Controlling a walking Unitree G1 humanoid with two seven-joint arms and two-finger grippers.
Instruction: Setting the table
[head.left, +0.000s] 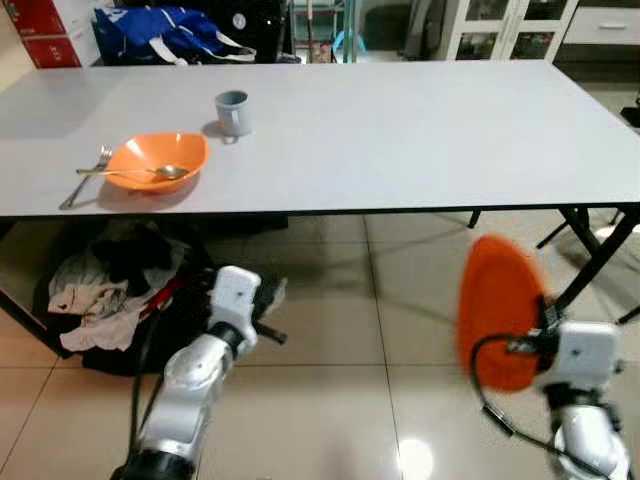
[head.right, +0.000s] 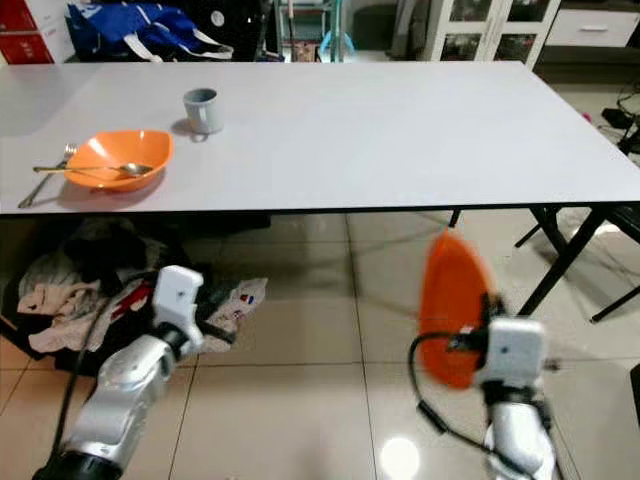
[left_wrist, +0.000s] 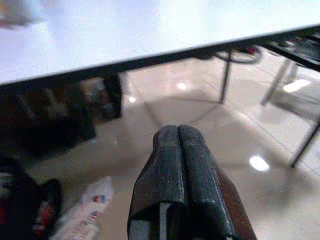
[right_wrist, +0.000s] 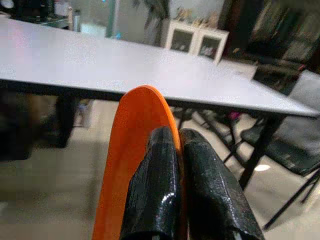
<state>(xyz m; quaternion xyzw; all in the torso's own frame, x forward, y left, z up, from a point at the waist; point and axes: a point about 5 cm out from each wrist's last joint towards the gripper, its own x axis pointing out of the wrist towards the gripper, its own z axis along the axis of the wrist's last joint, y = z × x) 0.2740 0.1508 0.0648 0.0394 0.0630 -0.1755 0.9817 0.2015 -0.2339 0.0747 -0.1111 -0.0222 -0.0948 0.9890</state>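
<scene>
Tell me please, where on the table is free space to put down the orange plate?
The table is bare from the cup rightward to its far edge. It is crowded near the left front, where the orange bowl, spoon and fork lie.

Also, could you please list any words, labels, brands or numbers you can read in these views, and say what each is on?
None can be read.
Red boxes behind the table: pale marks, too blurred.
White packet on the floor: red and blue print, too blurred.
Cup, bowl, plate: no text seen.
</scene>
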